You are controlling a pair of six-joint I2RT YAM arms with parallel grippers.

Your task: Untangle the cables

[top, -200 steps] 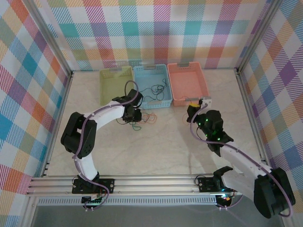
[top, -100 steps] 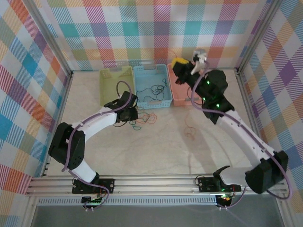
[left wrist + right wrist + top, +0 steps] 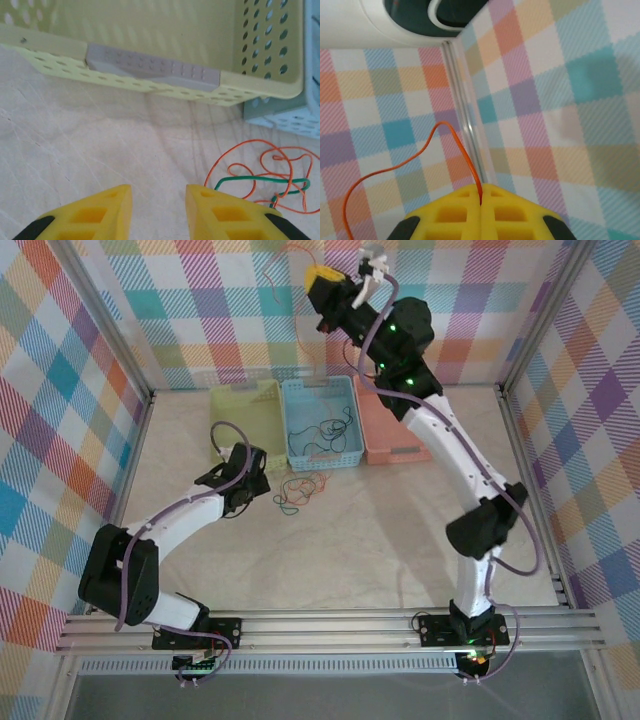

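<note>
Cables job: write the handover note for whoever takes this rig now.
Right gripper: shut on one thin orange wire, held high by the plaid back wall.
Left gripper: open, empty, low over the table before the yellow-green perforated plastic basket.
On the table: a tangle of thin orange and green wires beside it.
In the blue perforated plastic basket: thin dark wires.
Done: one orange wire lifted clear of the table.
Left: place it, separate the tangle.
</note>
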